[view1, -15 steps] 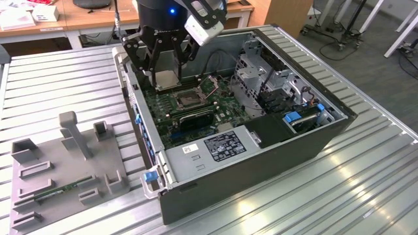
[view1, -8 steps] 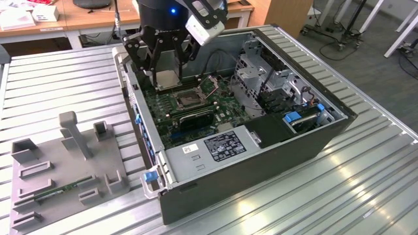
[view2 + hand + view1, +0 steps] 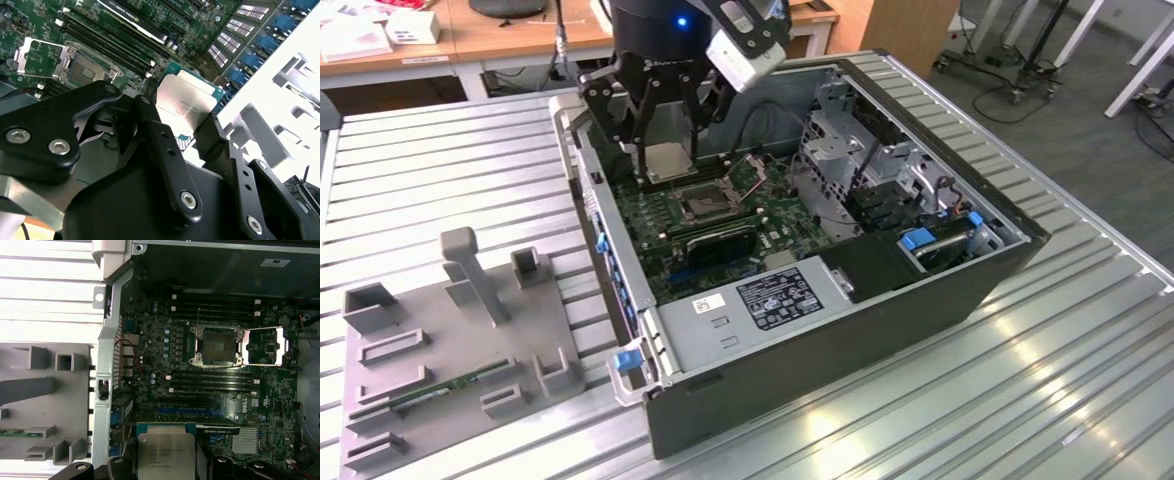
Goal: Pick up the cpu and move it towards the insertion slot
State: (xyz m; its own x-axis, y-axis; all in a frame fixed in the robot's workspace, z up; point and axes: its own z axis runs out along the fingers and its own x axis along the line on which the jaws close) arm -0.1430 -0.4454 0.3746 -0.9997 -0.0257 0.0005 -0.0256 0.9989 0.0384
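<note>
The gripper pinches the cpu by its edges, flat and face-up over the open case, just far of the slot, likely so it can settle squarely into the socket.

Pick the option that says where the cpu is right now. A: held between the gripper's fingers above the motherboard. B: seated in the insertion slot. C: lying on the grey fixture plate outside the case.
A: the cpu sits clamped in the gripper over the board, while the insertion slot stands open and empty.
</note>
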